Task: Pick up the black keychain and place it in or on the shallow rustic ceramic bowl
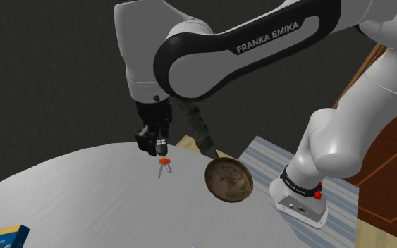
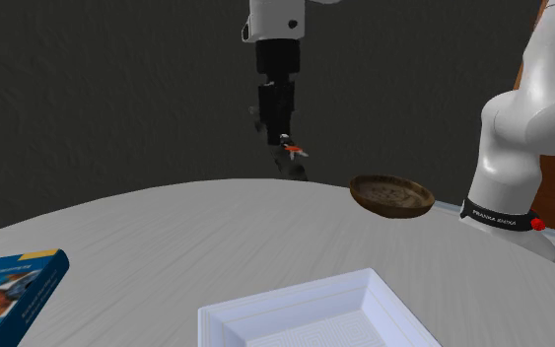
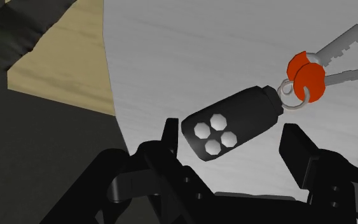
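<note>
The black keychain [image 3: 231, 121] is a black fob with several pale buttons, a ring and two keys with red heads [image 3: 306, 75]. My gripper [image 3: 231, 137] is shut on the fob, which lies slanted between the fingers. In the shoulder view the gripper [image 1: 160, 148] hangs above the grey round table [image 1: 84, 204] with the keys [image 1: 163, 165] dangling below it, off the surface. The shallow brown bowl [image 1: 228, 180] stands near the table's edge, to the shoulder view's right of the gripper. In the second exterior view the gripper [image 2: 283, 133] is left of and higher than the bowl [image 2: 391, 195].
A blue book [image 2: 9, 291] lies at the table's near left in the second exterior view, and a white square tray [image 2: 314, 315] at its front. The arm's base [image 1: 302, 194] stands beside the bowl. A dark object [image 1: 197, 130] rises behind the table. Beyond the edge lies tan floor [image 3: 63, 57].
</note>
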